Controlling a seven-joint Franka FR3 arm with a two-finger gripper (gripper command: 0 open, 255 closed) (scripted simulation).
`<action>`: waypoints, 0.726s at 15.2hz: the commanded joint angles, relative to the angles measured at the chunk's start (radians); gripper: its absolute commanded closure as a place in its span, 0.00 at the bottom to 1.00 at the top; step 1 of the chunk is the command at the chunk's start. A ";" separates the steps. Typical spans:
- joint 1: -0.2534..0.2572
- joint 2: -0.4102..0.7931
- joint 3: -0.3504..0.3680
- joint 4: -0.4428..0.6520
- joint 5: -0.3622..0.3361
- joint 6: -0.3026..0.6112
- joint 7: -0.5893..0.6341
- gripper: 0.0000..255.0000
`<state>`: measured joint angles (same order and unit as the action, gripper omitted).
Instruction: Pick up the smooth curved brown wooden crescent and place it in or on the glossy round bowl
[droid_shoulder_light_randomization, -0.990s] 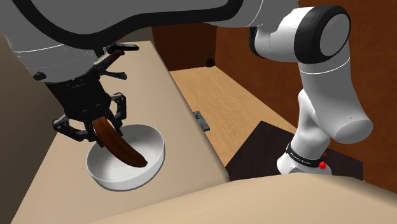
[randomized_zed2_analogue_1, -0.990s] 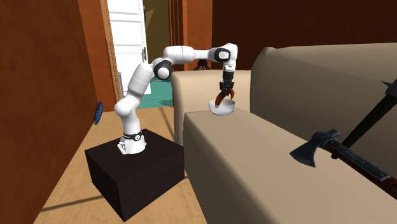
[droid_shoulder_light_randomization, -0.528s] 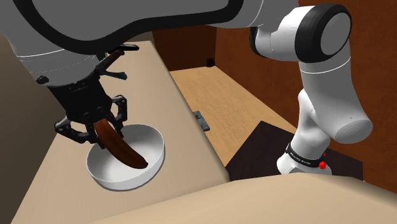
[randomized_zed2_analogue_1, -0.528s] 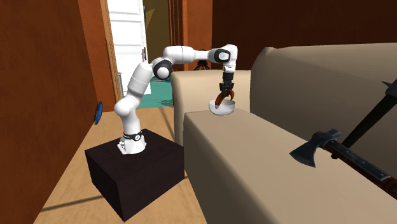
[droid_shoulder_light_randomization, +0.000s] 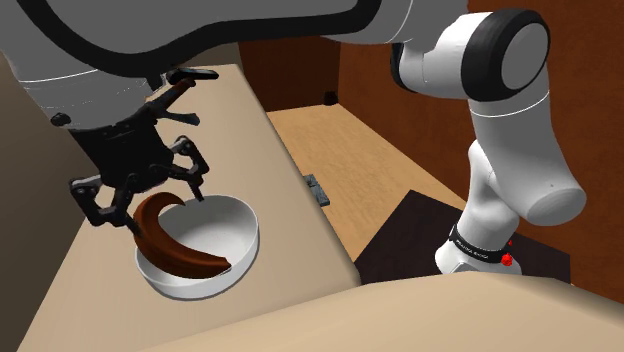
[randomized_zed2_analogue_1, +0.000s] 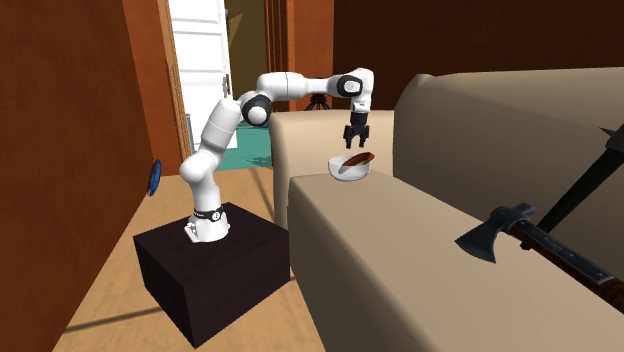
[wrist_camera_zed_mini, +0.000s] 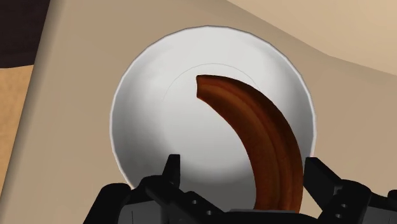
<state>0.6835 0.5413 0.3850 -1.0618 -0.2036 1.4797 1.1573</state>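
Wrist view: gripper (wrist_camera_zed_mini: 242, 167) fingers spread wide, holding nothing. Brown crescent (wrist_camera_zed_mini: 261, 146) lies inside white bowl (wrist_camera_zed_mini: 146, 108), one end up by the rim, close to one finger. Risk: a skewed lift clips that end, flipping the crescent out or dragging the bowl.

**Crescent in the bowl, straight under the gripper**
The crescent (droid_shoulder_light_randomization: 170, 248) lies inside the bowl (droid_shoulder_light_randomization: 246, 222), directly below the gripper (droid_shoulder_light_randomization: 148, 203) and apart from both of its fingers. The bowl rests on the sofa ledge (droid_shoulder_light_randomization: 240, 120) beneath the gripper. An axe (randomized_zed2_analogue_1: 495, 232) lies on that same ledge, well apart from the gripper, on the side away from the stand (randomized_zed2_analogue_1: 215, 272).
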 joint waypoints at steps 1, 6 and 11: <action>0.020 0.031 -0.003 0.104 -0.010 -0.073 -0.003 0.00; 0.064 0.105 -0.012 0.294 -0.031 -0.186 -0.012 0.00; 0.064 0.105 -0.012 0.294 -0.031 -0.186 -0.012 0.00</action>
